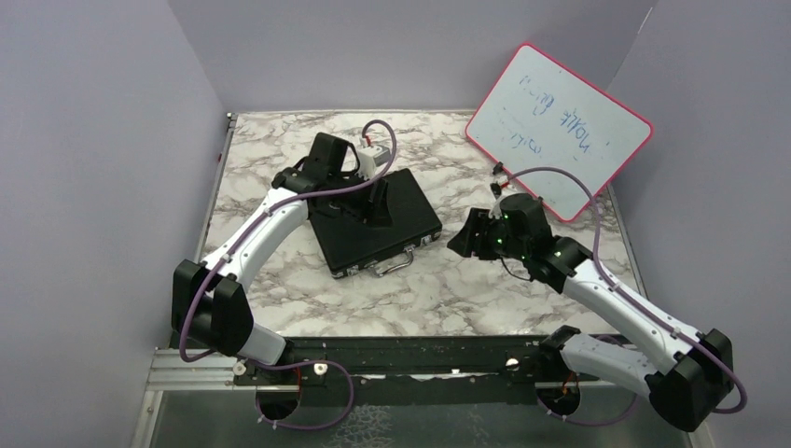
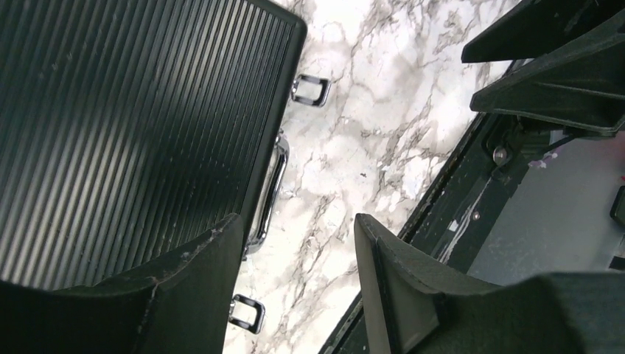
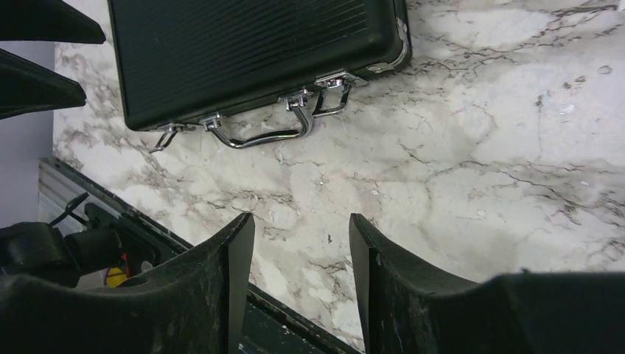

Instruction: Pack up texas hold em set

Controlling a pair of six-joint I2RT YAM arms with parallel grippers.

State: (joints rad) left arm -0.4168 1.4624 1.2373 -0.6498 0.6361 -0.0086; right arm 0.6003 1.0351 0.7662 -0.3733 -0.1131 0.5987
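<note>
Nearby, a whiteboard (image 1: 558, 131) leans behind the closed briefcase (image 1: 403, 211). The left gripper (image 2: 298, 221), over its lid, and the right gripper (image 3: 302, 221) both gape partway, empty.

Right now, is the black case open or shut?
Shut. The briefcase lies flat with its lid down, and nothing inside shows.

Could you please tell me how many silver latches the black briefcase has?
2 on the black briefcase: one silver latch left of its curved silver handle in the right wrist view, one right.
</note>
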